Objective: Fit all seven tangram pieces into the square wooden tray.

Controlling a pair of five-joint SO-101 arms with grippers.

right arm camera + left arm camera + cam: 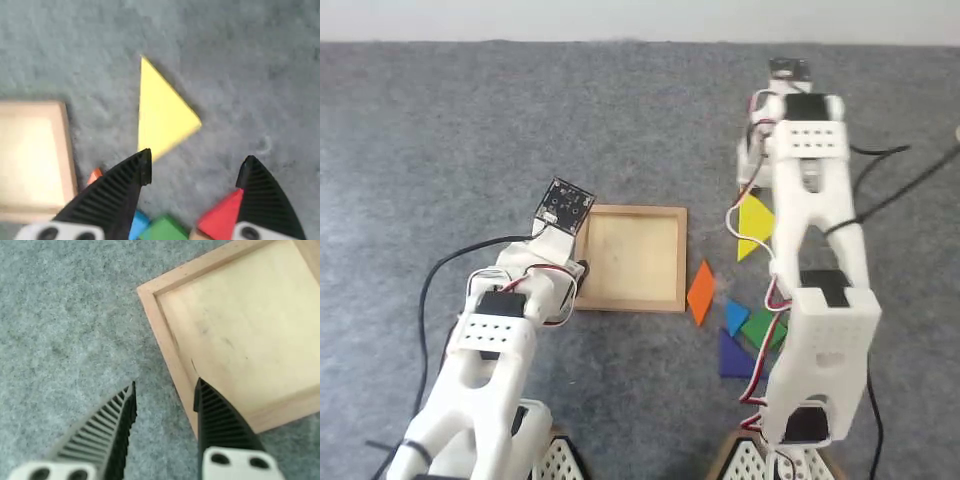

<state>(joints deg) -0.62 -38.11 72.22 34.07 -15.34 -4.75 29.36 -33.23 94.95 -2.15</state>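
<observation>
Left pincer (165, 390) is half open, holding nothing, one finger over the rim of the square wooden tray (172, 347), the other over the grey counter (60, 315). Right pincer (197, 161) is spread wider and empty, the yellow triangle (162, 112) just past its tips. From the tray, that triangle lies between 2 and 3 o'clock, and the orange parallelogram (700, 292), blue piece (735, 317), green piece (758, 326) and purple piece (730, 355) around 4 o'clock.

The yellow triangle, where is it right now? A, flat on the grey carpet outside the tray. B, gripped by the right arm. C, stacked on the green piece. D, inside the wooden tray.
A: the yellow triangle lies flat on the grey carpet, apart from the wooden tray and untouched by the open right gripper.
</observation>
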